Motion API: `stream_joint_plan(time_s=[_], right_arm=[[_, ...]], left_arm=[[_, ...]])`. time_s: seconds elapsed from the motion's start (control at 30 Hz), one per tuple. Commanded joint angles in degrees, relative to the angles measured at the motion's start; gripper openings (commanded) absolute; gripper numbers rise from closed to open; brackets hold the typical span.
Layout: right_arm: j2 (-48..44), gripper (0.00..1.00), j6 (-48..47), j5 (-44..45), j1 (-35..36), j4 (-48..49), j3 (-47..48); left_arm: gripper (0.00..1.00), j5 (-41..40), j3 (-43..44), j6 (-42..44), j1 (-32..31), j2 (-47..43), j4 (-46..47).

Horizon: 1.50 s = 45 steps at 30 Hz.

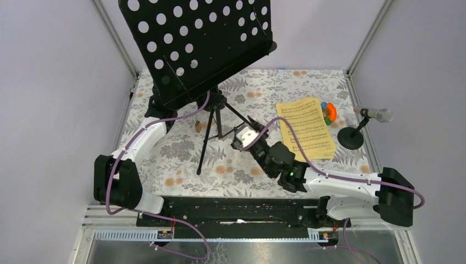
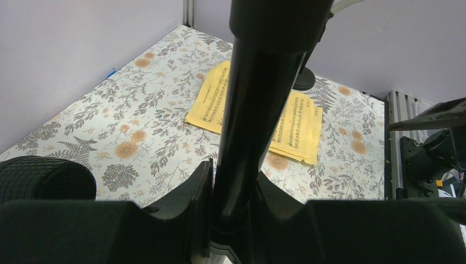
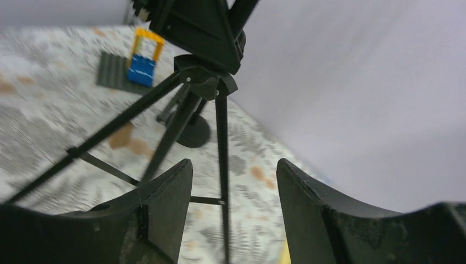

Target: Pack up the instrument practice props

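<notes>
Packing the music rack (image 1: 220,61) seems underway: left tool (image 2: 233,184) clamps its pole; the spread right tool (image 3: 233,168) should next pinch a tripod leg (image 3: 221,159)

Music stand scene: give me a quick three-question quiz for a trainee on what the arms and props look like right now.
1. True or false: the left gripper is shut on the pole of the music stand.
2. Pick one. The right gripper is: A) open, facing the tripod legs; B) shut on one leg; C) shut on nothing.
3. Short answer: what yellow thing lies flat on the table between the music stand and the silver microphone?

Key: 1 true; 2 A; 3 the sheet music.
</notes>
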Motion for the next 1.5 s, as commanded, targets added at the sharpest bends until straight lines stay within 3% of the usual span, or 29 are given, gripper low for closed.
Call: stream_joint_plan(time_s=[0.0, 0.1, 0.17, 0.23, 0.6, 0.73, 1.17, 1.47], right_arm=[[-1.3, 0.65, 34.51, -4.35, -3.7, -0.91, -0.29], [-1.46, 0.66, 53.75, -5.85, -8.04, -8.87, 3.32], [-1.55, 0.68, 72.61, -9.92, -13.14, -15.56, 6.9], [-1.31, 0.71, 86.36, -13.94, -15.95, -16.43, 7.05], [9.67, 0.77, 116.19, -29.73, -21.32, -4.48, 10.91], [13.64, 0.8, 120.62, -31.89, -22.45, 1.04, 11.07], [17.73, 0.78, 125.23, -31.56, -24.39, 3.76, 12.09], [20.46, 0.55, 126.74, -33.14, -24.52, 6.2, 12.98]], left_arm=[[0.0, -1.82, 1.43, -5.15, 0.74, -0.26, 1.68], [0.0, -1.58, 1.25, -5.15, 0.69, -0.37, 1.76], [0.0, -1.35, 1.31, -5.15, 0.7, -0.37, 1.81], [0.0, -1.02, 1.24, -5.15, 0.69, -0.34, 1.98], [0.0, -3.09, -0.03, -6.05, 0.69, -1.51, 3.3], [0.0, -2.52, -0.62, -5.84, 0.69, -1.73, 3.92], [0.0, -1.82, -1.06, -6.72, 0.69, -1.52, 5.34], [0.0, -1.74, -1.25, -6.91, 0.69, -1.69, 5.98]])
